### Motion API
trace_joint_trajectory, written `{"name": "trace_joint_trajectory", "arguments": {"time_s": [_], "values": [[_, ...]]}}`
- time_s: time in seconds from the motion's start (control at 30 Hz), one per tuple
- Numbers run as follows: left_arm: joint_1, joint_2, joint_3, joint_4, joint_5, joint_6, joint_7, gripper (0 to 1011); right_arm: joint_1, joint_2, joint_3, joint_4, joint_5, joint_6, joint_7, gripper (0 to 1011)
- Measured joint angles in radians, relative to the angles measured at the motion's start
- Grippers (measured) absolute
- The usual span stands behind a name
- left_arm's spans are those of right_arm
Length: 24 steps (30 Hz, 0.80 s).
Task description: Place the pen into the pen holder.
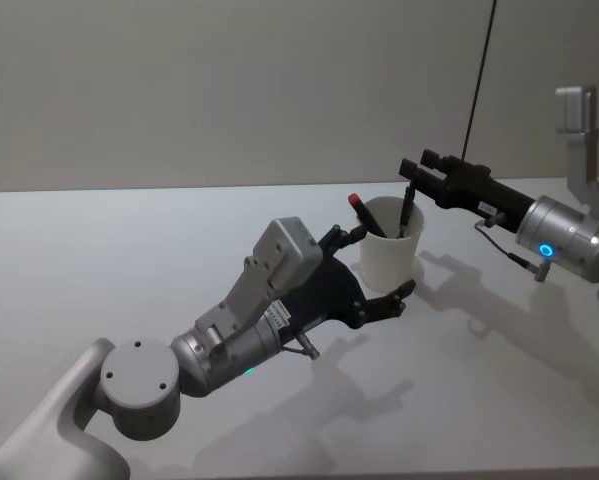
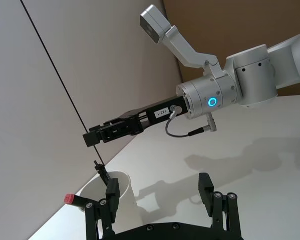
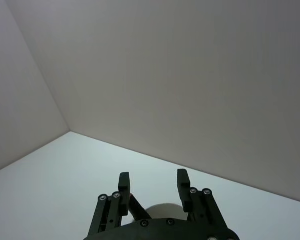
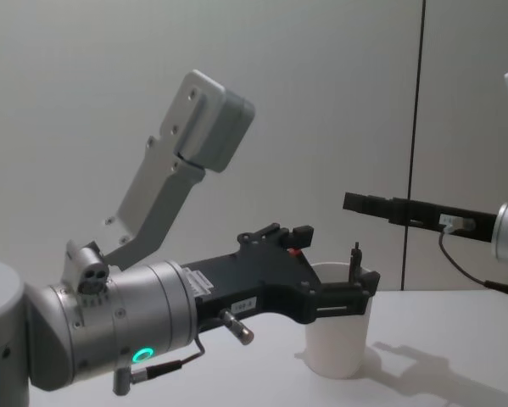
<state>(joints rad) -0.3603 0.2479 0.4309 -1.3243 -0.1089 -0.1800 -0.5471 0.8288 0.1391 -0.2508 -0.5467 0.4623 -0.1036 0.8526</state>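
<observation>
Pen (image 1: pixel 407 212) stands upright in the cup (image 1: pixel 390 260), just below the right claw (image 1: pixel 416 172), fingers apart; left claw (image 1: pixel 379 270) open beside the cup.

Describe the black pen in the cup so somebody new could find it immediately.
Start at the white table and find the white paper cup near its middle, beside the open fingers of the left gripper. Two things stand inside it: the black pen leans on the rim nearest the right gripper, while its neighbour, the red-capped marker, sits opposite.
</observation>
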Motion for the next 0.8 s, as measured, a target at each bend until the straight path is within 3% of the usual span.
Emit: {"name": "trace_joint_trajectory", "arguments": {"time_s": [0.3, 0.53, 0.8], "values": [[0.0, 0.0, 0.0, 0.0, 0.0, 0.0, 0.0, 1003, -0.015, 0.004, 0.004, -0.032, 0.017, 0.001, -0.012, 828], [0.0, 0.0, 0.0, 0.0, 0.0, 0.0, 0.0, 1003, -0.024, 0.007, 0.007, -0.049, 0.025, 0.005, -0.018, 1001], [0.0, 0.0, 0.0, 0.0, 0.0, 0.0, 0.0, 1003, -0.029, 0.009, 0.008, -0.061, 0.03, 0.007, -0.021, 1001]]}}
